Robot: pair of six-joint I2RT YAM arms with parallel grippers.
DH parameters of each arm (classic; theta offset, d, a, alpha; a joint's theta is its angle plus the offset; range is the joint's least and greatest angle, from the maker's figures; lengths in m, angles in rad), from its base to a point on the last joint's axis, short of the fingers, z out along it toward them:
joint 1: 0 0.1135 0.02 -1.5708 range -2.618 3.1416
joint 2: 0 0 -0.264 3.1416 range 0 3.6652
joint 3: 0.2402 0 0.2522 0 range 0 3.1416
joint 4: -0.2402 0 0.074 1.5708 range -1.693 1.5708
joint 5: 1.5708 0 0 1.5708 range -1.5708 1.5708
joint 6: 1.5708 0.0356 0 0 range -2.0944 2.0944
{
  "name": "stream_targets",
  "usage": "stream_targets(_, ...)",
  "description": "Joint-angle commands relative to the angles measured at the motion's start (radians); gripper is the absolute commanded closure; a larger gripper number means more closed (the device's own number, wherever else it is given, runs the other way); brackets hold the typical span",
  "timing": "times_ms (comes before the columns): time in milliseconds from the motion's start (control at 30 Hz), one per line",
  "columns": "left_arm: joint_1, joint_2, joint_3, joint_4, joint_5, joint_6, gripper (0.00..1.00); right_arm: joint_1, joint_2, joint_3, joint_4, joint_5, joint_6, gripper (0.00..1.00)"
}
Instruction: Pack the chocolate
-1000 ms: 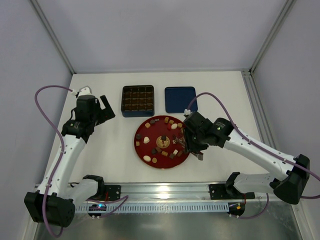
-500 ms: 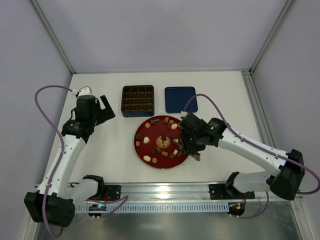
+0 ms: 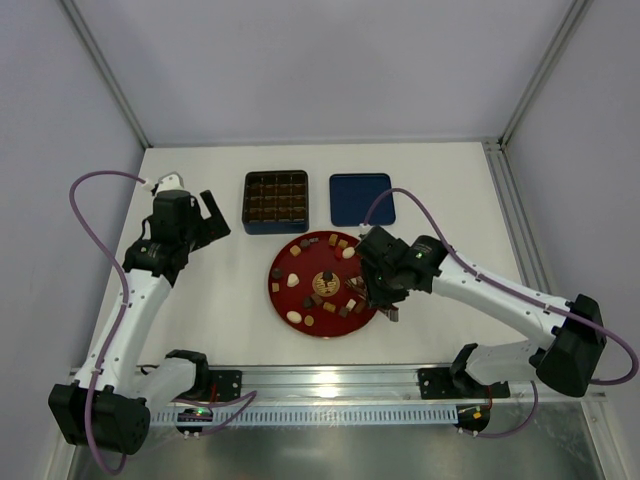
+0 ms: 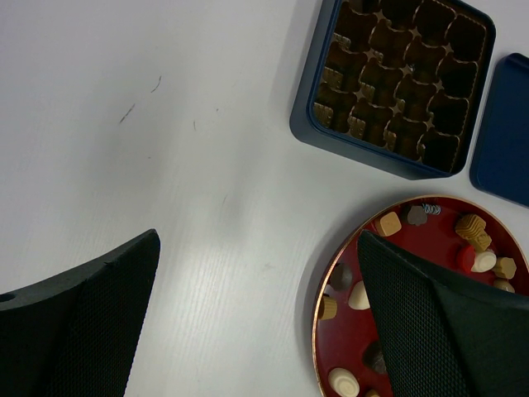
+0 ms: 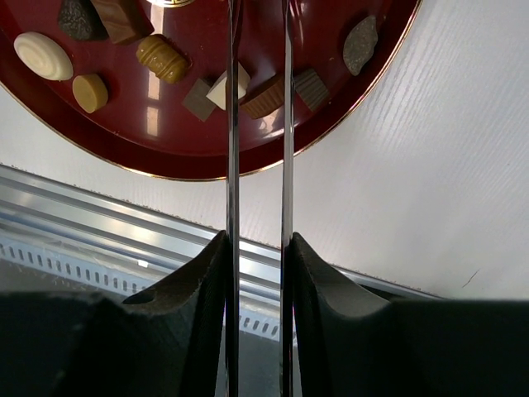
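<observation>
Several chocolate pieces (image 3: 291, 283), dark, light brown and cream, lie on the red plate (image 3: 310, 263). In the right wrist view they show as a cream oval (image 5: 43, 55), a light brown round (image 5: 89, 93) and squares (image 5: 264, 97). My right gripper (image 3: 384, 298) (image 5: 256, 248) is shut on metal tongs (image 5: 285, 124), whose two thin blades reach over the plate's near right part, slightly apart. My left gripper (image 3: 212, 215) (image 4: 258, 240) is open and empty above bare table, left of the plate (image 4: 317, 310). The dark blue gridded tin (image 3: 275, 200) (image 4: 397, 78) stands behind the plate.
The tin's flat blue lid (image 3: 360, 198) (image 4: 504, 132) lies right of the tin. A metal rail (image 3: 330, 378) (image 5: 99, 223) runs along the table's near edge, just below the plate (image 5: 248, 149). White walls and frame posts enclose the table.
My right arm has shifted a little left, carrying the tongs further over the plate's right side. The left arm has not moved.
</observation>
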State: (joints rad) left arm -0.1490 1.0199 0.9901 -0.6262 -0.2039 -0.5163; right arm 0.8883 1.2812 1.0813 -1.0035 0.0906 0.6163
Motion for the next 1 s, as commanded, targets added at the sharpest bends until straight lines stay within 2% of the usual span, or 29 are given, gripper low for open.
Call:
stream_targets(0,0.006,-0.004,-0.002,0.013,0.006,0.002,0.00,0.005,0.007,0.048,0.002,0.043,-0.007,0.71)
stream_targets(367,0.006,-0.004,-0.004,0.013,0.006,0.002,0.00,-0.008,0.070,0.239,-0.040,0.120,-0.073,0.72)
stream_targets(567,0.006,0.000,-0.001,0.014,0.011,0.001,0.00,-0.054,0.174,0.436,0.066,0.129,-0.188,0.72)
stream_targets(700,0.006,0.003,-0.001,0.017,0.018,-0.001,0.00,-0.092,0.320,0.575,0.215,0.112,-0.276,0.72)
stream_targets(800,0.006,0.006,-0.001,0.019,0.021,-0.001,0.00,-0.121,0.447,0.739,0.265,0.097,-0.328,0.72)
stream_targets(967,0.006,0.006,-0.001,0.020,0.023,-0.001,0.00,-0.144,0.627,0.899,0.354,0.052,-0.371,0.72)
